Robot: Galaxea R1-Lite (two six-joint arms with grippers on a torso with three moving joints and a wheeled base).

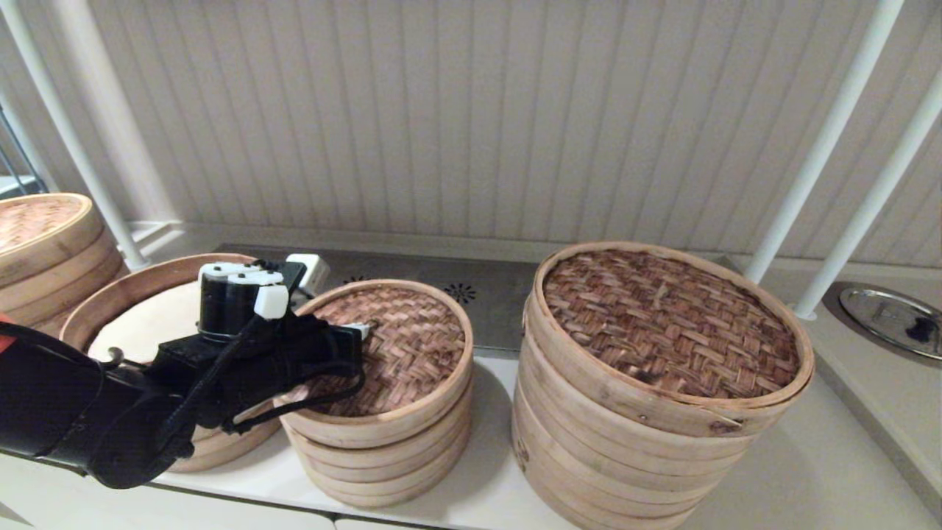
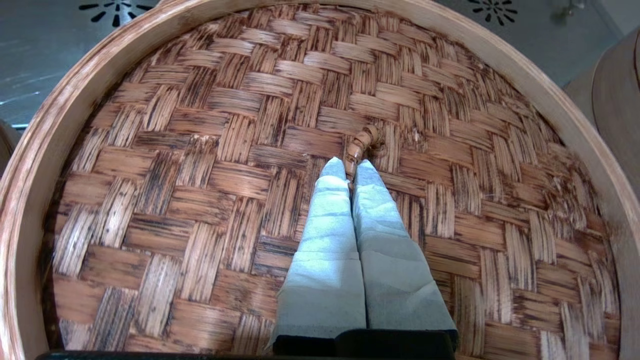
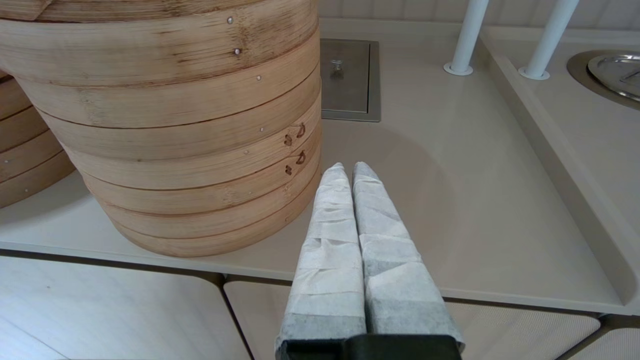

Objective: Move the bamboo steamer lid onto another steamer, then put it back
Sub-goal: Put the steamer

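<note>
One left tool (image 2: 351,172) pinches the bamboo steamer lid's (image 2: 210,165) loop handle (image 2: 361,145).

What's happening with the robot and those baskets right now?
Left hand shut on the bamboo steamer lid loop handle. Right hand shut, idle beside the widest stack. Lid on middle stack. Nothing in the way.

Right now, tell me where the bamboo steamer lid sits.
Head view: the bamboo steamer lid tops the middle stack, between the open steamer and widest stack, left gripper pinching its handle.
</note>
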